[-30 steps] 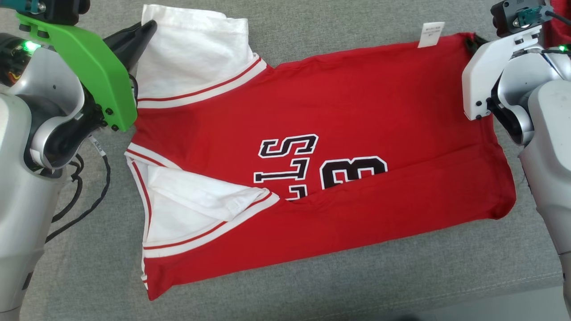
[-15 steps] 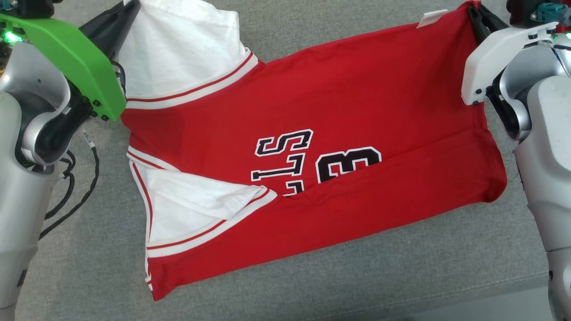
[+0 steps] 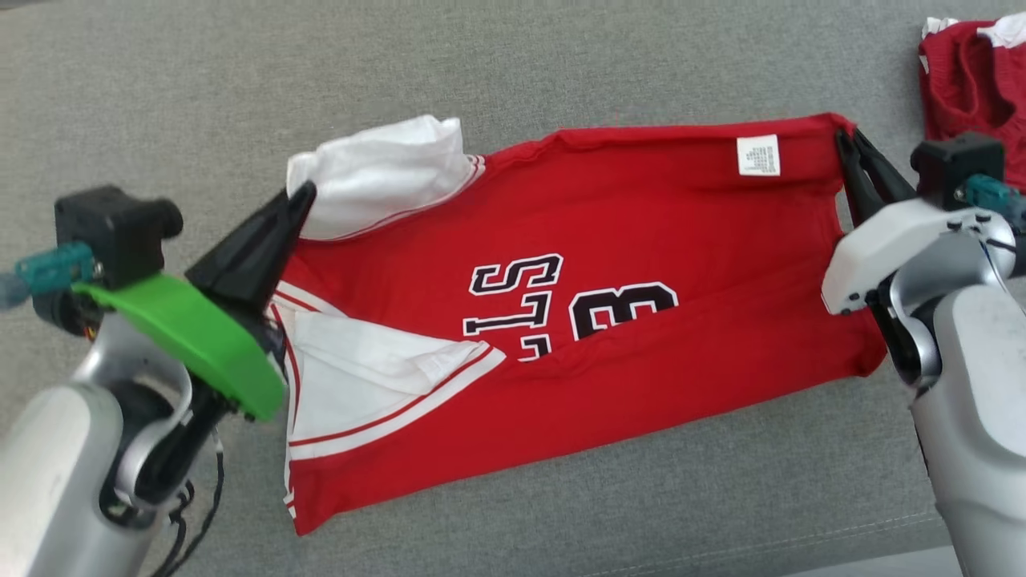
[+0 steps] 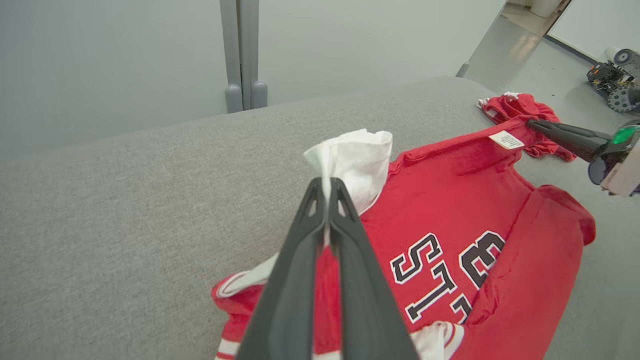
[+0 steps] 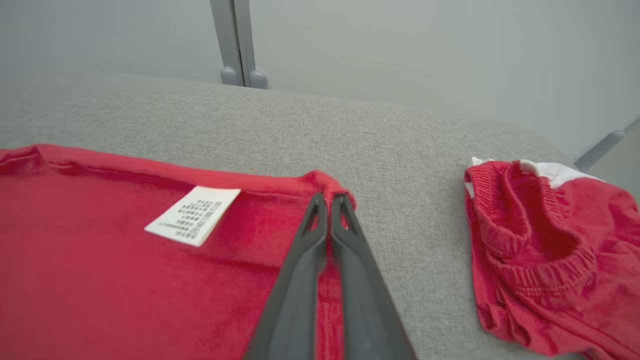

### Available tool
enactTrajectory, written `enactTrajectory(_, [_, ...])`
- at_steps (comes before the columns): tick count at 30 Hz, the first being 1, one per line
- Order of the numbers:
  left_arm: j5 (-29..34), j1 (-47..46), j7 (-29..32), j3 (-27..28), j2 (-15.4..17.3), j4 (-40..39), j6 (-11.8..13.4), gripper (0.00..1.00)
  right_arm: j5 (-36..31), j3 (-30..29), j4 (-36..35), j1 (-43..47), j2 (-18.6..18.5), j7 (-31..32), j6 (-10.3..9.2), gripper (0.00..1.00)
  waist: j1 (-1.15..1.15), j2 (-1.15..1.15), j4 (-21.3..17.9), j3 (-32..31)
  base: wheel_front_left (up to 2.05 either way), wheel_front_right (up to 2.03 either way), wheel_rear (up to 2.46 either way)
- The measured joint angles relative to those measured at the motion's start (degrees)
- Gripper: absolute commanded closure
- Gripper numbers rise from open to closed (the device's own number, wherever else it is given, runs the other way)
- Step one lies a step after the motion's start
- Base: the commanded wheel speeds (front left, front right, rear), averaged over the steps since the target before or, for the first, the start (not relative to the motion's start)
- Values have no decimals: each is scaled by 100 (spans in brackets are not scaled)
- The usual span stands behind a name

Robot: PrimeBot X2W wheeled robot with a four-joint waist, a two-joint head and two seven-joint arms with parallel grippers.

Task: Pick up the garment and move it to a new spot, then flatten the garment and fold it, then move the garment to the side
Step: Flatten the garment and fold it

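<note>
Left jaws: closed on the white sleeve (image 3: 377,172) of the red jersey (image 3: 641,216); right jaws: closed on its hem corner, beside the label (image 3: 757,155); jersey strung between both jaws, near edge trailing on the grey worktop (image 3: 561,64); risk: thin pinches may slip under tension, or uneven pull skew the fold; second red garment (image 3: 970,72) just beyond right jaws, liable to snag.

Surface: broad grey woven upholstery (image 3: 513,64), padded, running from side to side
Seam: a stitched line (image 3: 801,537) close to its near edge
Wall: plain pale grey (image 4: 100,60), directly behind the surface
Post: grey upright double bar (image 4: 242,50) with two rounded feet, against the wall
Floor: glossy grey (image 4: 505,55), beyond the far end
Equipment: small wheeled machine (image 4: 612,75) on that floor
Light: soft and even
</note>
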Motion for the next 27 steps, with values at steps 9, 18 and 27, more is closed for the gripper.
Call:
enactTrajectory(9, [1,1572,-631,40,5,-678,401,100,-15,-619,-1072,1233,212,174,0,100,0,0,163,-272,0,0,0])
enactTrajectory(18, [-31,2455,-990,-35,-102,-837,606,100,25,-931,-1608,1972,464,389,0,100,0,0,201,-416,0,0,0])
enactTrajectory(27, [-64,2758,-1292,-162,-378,-447,688,0,-13,-1128,-1328,2127,636,360,0,56,0,0,178,-549,0,0,0])
